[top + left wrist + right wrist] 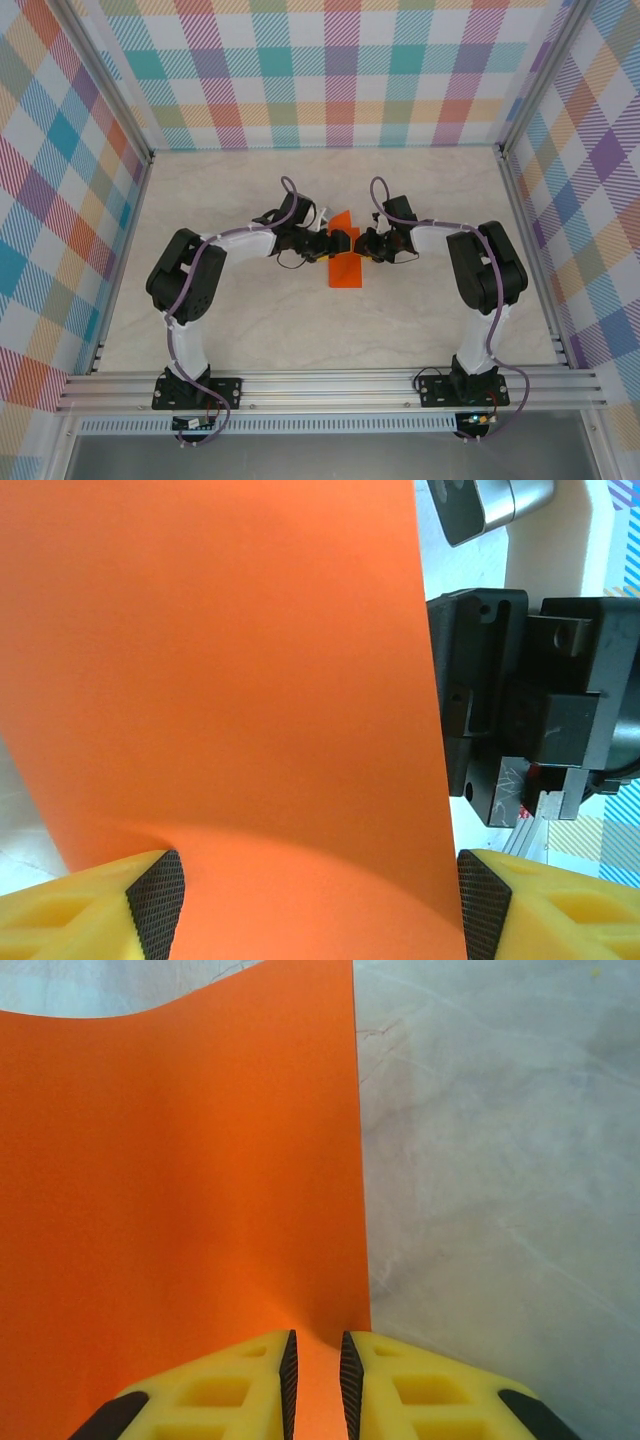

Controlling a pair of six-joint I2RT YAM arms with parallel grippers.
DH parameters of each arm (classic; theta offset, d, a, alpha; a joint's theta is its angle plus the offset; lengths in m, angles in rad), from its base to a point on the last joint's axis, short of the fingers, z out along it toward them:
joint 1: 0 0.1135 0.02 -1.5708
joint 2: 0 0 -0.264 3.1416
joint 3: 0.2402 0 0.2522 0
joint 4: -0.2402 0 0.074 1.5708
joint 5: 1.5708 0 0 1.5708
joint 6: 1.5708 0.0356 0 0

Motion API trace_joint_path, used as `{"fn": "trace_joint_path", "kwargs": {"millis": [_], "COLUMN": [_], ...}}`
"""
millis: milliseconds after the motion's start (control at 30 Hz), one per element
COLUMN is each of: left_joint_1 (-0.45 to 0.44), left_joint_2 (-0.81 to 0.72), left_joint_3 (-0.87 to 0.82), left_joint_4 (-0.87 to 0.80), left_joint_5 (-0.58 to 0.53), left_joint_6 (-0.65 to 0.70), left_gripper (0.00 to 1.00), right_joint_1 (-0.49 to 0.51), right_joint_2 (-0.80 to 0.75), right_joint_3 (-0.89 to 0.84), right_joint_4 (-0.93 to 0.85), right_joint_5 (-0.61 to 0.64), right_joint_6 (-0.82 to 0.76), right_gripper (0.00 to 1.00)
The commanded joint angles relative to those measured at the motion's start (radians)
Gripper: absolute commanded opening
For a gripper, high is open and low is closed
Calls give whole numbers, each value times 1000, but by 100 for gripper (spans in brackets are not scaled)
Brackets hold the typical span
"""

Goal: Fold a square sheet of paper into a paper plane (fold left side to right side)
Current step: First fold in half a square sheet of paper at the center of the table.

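Paper (180, 1180) betw. slightly open R jaws, wide L jaws

Orange paper (180, 1180), pastel plaid walls (340, 60) — cream marbled table (300, 330)

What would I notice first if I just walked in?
The bright orange paper in the middle of the table jumps out. The right fingers stand slightly open at its edge, while the left fingers stand wide apart on either side of the sheet.

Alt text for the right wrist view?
The right claw stands slightly open at the near edge of the square sheet of paper, bright orange and curving away. Pale marbled table shows at right.
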Motion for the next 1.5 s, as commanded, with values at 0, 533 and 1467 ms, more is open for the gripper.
{"fn": "trace_joint_path", "kwargs": {"millis": [0, 533, 1467], "left_joint_1": [-18, -18, -5], "left_joint_2": [23, 43, -133], "left_joint_3": [22, 34, 7], "left_joint_4": [35, 21, -123], "left_joint_5": [29, 21, -89], "left_joint_6": [-8, -4, 66], "left_gripper": [73, 70, 75], "right_joint_1": [3, -69, -43], "right_joint_2": [22, -192, -37], "right_joint_3": [-34, -23, 67], "right_joint_4": [-53, -66, -94], "right_joint_5": [17, -79, -118], "right_joint_6": [-7, 22, 72], "right_gripper": [23, 42, 8]}}
